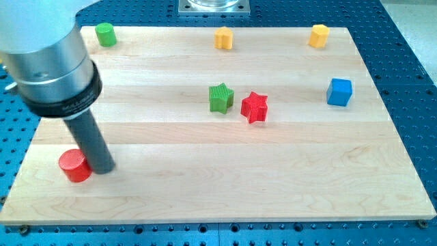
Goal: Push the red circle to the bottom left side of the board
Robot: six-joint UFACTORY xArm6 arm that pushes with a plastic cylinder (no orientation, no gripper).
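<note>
Near the bottom-left corner of the counter [205, 198], in the one camera view, the red circle [74, 166] lies flat, a short disc-like block. My tip [102, 169] rests just to the right of the red circle, touching it or nearly so; the end effector is a plain rod with nothing to open or close, so it clamps on nothing. Well to the right of the red circle and higher up sit the red star [255, 106] and the green star [220, 98], close together. Far right of the red circle is the blue cube [339, 91]. Along the top edge stand the green cylinder [105, 33] and two yellow blocks [224, 37] [319, 35]. The red circle looks light, rigid and smooth-sided, so it probably slides easily yet may roll off a push; pressing squarely at its side's middle seems wisest.
</note>
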